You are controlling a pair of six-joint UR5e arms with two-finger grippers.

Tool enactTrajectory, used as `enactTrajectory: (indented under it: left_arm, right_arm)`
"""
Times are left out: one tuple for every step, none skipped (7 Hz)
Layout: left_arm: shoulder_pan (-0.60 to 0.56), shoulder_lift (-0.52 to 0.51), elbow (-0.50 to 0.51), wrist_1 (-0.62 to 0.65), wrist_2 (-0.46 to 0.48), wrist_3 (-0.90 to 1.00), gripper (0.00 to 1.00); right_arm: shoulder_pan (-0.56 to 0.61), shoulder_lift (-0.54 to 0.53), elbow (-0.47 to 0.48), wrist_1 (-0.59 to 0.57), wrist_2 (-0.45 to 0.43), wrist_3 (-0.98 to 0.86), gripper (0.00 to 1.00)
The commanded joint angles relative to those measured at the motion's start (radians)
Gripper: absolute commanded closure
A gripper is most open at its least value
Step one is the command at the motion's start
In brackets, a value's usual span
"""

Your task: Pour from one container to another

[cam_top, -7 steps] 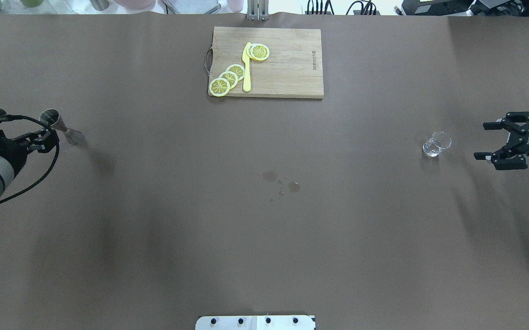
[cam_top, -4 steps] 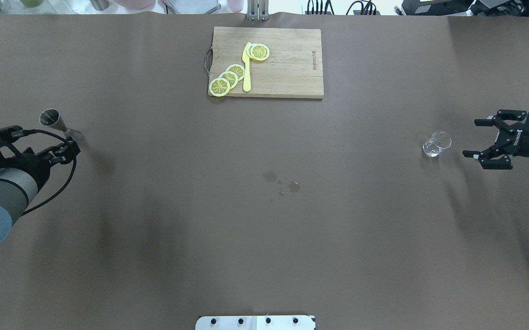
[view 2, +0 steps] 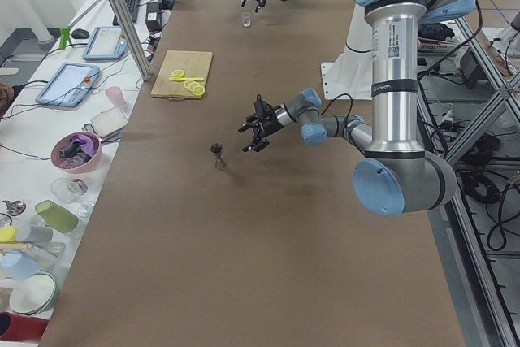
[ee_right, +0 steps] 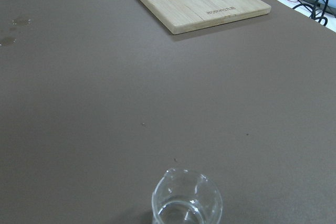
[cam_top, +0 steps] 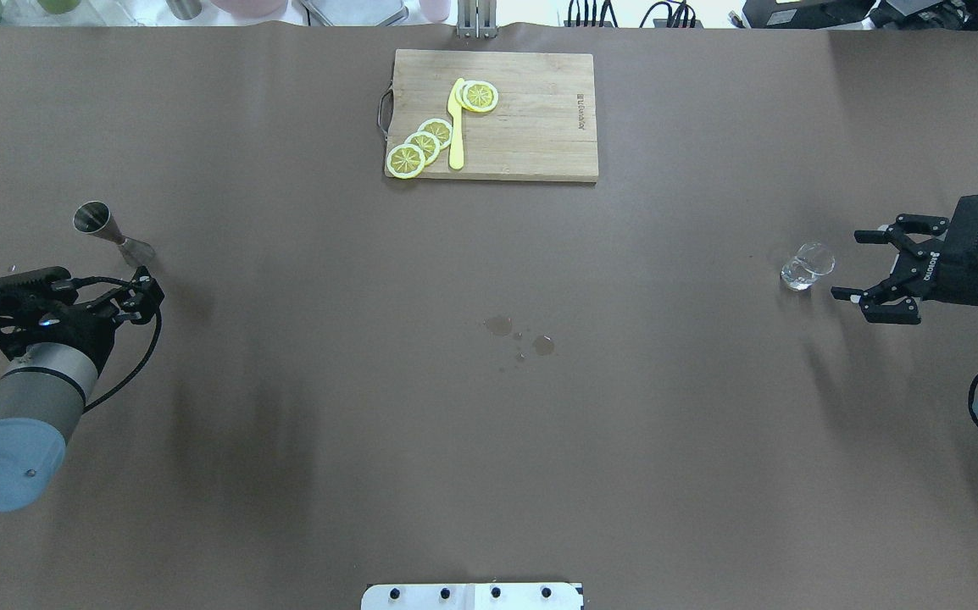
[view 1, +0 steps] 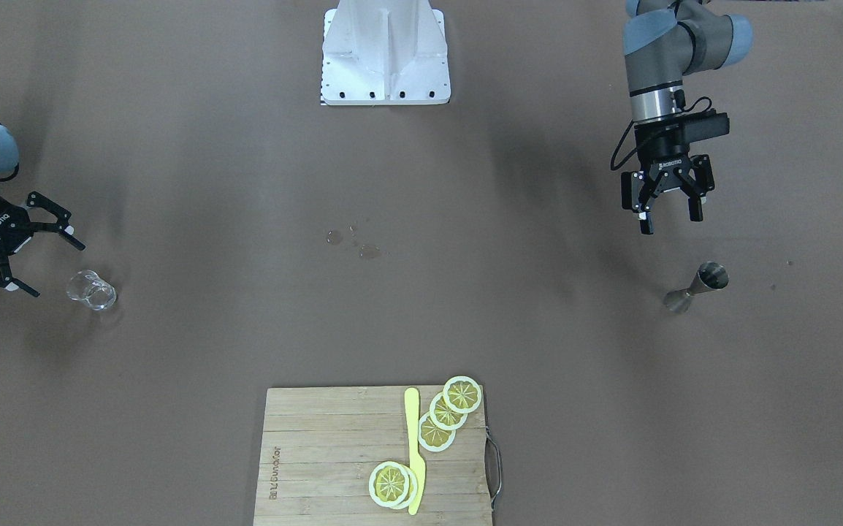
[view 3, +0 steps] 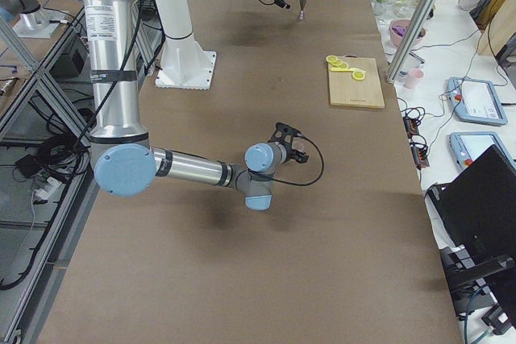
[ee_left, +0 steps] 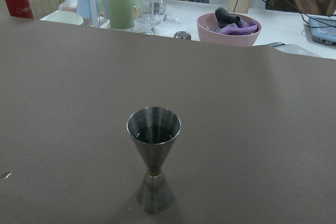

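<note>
A steel jigger [cam_top: 108, 232] [view 1: 697, 287] stands upright on the brown table at the left. In the left wrist view the jigger [ee_left: 153, 166] is centred, its upper cup dark inside. My left gripper [cam_top: 145, 293] [view 1: 668, 219] hovers open just short of it, on the robot's side, touching nothing. A small clear glass beaker [cam_top: 807, 266] [view 1: 90, 290] [ee_right: 186, 201] stands at the right. My right gripper [cam_top: 850, 264] [view 1: 55, 269] is open beside it, its jaws facing the beaker with a small gap left, nothing between them.
A wooden cutting board [cam_top: 531, 119] at the far middle carries lemon slices [cam_top: 421, 144] and a yellow knife [cam_top: 456, 127]. Wet spots [cam_top: 523, 335] mark the table's centre. The robot's base plate [cam_top: 472, 596] sits at the near edge. Cups and bowls [ee_left: 228, 24] stand beyond the table's far edge.
My left gripper came down beside the jigger, moving right and slightly toward the robot. My right gripper moved left, closer to the beaker. Both stayed open.
</note>
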State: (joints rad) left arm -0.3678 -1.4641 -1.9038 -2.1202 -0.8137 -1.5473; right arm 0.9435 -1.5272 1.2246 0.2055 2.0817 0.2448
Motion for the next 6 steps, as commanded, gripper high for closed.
enactTrajectory:
  left_arm:
    - [0.021,-0.018,0.055,-0.007,0.065,-0.019,0.02]
    - [0.03,-0.034,0.08,-0.007,0.082,-0.043,0.02]
    - [0.035,-0.035,0.094,-0.007,0.083,-0.048,0.02]
    - [0.035,-0.033,0.115,-0.012,0.085,-0.048,0.02]
    - [0.035,-0.036,0.126,-0.012,0.085,-0.048,0.02]
    - [0.035,-0.038,0.129,-0.009,0.084,-0.048,0.02]
  right_arm:
    - [-0.012,-0.001,-0.007,0.005,-0.003,0.011,0.0]
    - [-0.017,0.001,-0.016,0.006,-0.003,0.011,0.0]
    - [-0.017,0.007,-0.029,0.006,-0.005,0.013,0.0]
    - [-0.018,0.012,-0.043,0.006,-0.02,0.013,0.0]
    - [-0.022,0.021,-0.054,0.006,-0.029,0.022,0.0]
    - [-0.025,0.025,-0.057,0.006,-0.034,0.028,0.0]
